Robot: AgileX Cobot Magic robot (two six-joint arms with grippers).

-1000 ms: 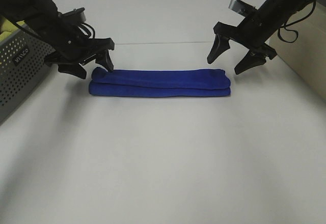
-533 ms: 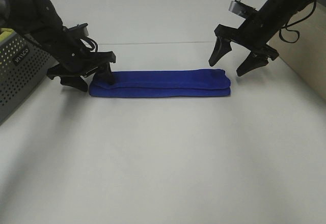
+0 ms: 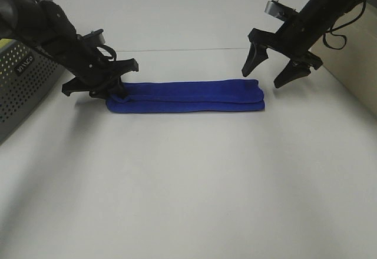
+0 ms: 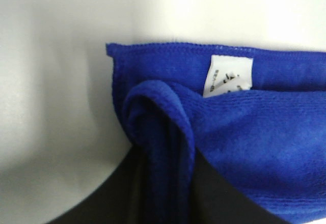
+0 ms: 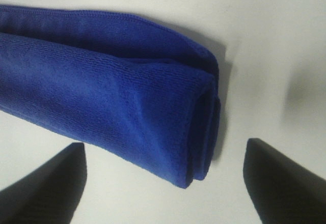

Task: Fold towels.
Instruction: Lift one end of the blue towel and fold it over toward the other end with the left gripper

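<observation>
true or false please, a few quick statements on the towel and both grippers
1. The blue towel lies folded in a long strip on the table. True.
2. The right gripper is clamped on the towel. False: it is open, above the towel's end, not touching it.
3. The left gripper is at the towel's end nearest the grey basket. True.
4. The towel has no tag. False: the left wrist view shows a white tag.

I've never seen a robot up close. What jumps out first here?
A bright blue towel, folded into a long strip, lies across the middle of the white table. The left gripper pinches one end, where a small white tag shows, while the right gripper hangs open above the other end.
</observation>
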